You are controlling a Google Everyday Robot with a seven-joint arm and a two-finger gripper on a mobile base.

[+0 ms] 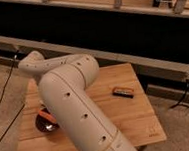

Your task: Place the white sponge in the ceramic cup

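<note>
Arm (79, 111) hogs the middle of the frame and hides the end effector behind it, so can't tell if it's open or gripping. Sponge is visible, though. Cup (44, 126) sits lower left, half covered, with an orange piece (45, 115) at its rim. The logo (152, 131) on the wooden counter (132, 116) is unreadable. There's a dark wall behind and cables (5, 101) on the floor.

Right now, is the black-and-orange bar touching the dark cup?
Apart. The camera view shows the bar and the cup on opposite sides of the arm, bare table between. The gripper is out of sight.
</note>
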